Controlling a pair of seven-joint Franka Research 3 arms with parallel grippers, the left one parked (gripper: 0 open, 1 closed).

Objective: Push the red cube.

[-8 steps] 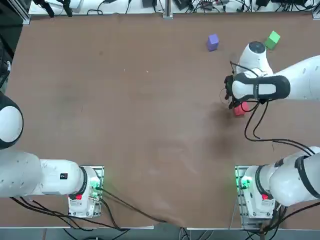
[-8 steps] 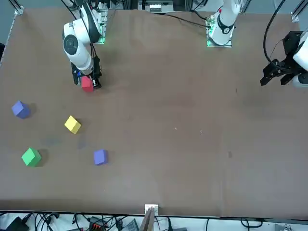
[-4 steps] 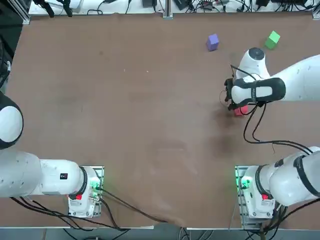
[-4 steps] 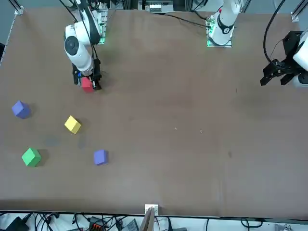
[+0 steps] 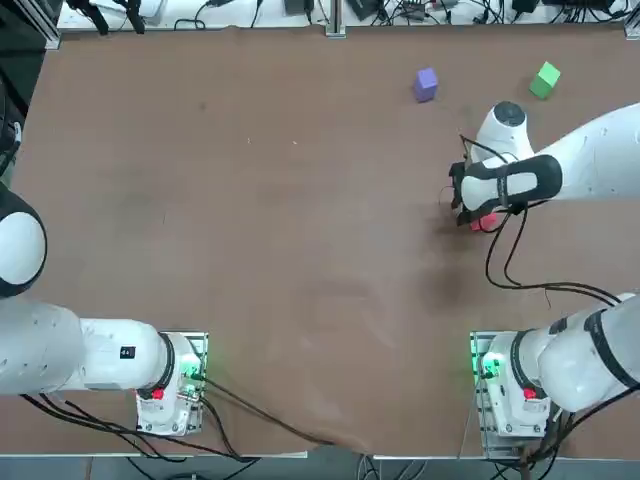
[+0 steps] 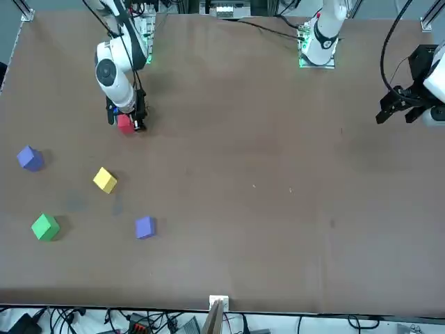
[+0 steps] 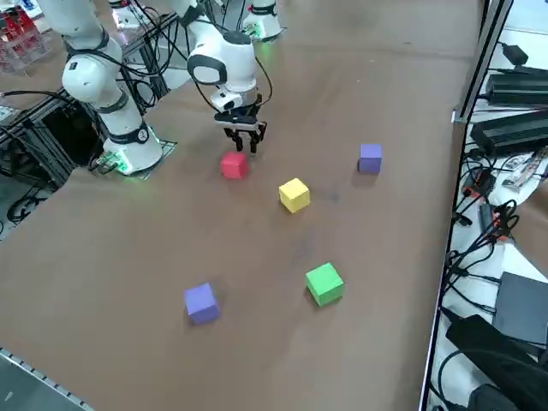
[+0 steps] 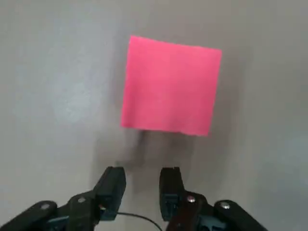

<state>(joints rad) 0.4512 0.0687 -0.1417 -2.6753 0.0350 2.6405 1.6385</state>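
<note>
The right gripper [image 8: 142,185] hangs low over the brown table [image 5: 250,200], its two fingers [image 8: 111,185] drawn close with only a narrow gap and nothing between them. The red cube [image 8: 171,85] lies on the table just beyond the fingertips, apart from them. From overhead the red cube peeks out at about five o'clock of the wrist, in the right half of the table. It is a small, plain, matte block, sitting flat.

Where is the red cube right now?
The red cube sits on the table's right half, just in front of the right gripper fingertips, with the yellow cube its nearest neighbour farther from the robot.
</note>
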